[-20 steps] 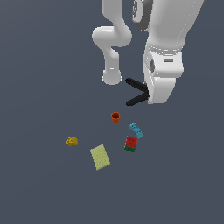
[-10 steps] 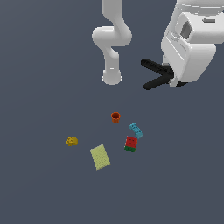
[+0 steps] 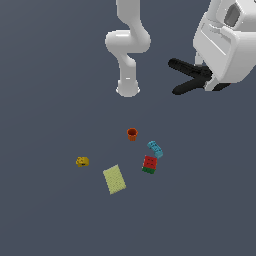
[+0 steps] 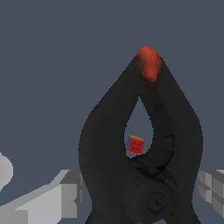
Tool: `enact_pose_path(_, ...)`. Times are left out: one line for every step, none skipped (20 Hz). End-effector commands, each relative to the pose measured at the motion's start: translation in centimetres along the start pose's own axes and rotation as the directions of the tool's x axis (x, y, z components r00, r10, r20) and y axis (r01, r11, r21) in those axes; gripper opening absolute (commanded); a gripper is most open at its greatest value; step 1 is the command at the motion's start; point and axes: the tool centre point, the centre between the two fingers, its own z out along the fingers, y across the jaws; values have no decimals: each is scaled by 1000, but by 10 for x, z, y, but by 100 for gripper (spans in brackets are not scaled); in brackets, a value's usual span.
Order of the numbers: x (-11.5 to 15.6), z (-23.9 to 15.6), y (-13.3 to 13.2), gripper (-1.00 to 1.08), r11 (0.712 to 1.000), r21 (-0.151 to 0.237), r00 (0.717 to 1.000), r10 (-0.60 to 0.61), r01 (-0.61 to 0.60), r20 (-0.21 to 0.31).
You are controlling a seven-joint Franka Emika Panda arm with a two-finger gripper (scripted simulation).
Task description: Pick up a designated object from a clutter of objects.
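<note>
The black spring clamp (image 3: pixel 187 77) hangs in the air at the exterior view's upper right, its two splayed handles pointing left. My gripper (image 3: pixel 212 82) is shut on it, with the white hand above and to the right. In the wrist view the clamp (image 4: pixel 113 144) fills the frame, with its orange-red jaw tips (image 4: pixel 148 63) closed together. Grey fingers (image 4: pixel 65 192) show on either side of the clamp body. The other objects lie far below on the floor.
On the floor lie an orange-red cup (image 3: pixel 132 133), a cyan brick (image 3: pixel 155 148), a red-green block (image 3: pixel 149 164), a yellow-green flat rectangle (image 3: pixel 114 179) and a small yellow lump (image 3: pixel 82 161). The arm's base (image 3: pixel 128 89) stands behind them. The block (image 4: pixel 135 145) shows through the clamp's gap.
The gripper has risen and moved toward the exterior view's right, carrying the clamp farther from the objects on the floor. Those objects have not moved.
</note>
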Motion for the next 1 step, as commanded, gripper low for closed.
enact_pose_path(0, -2, 1, -100, 1000, -1, 1000, 1, -1, 0)
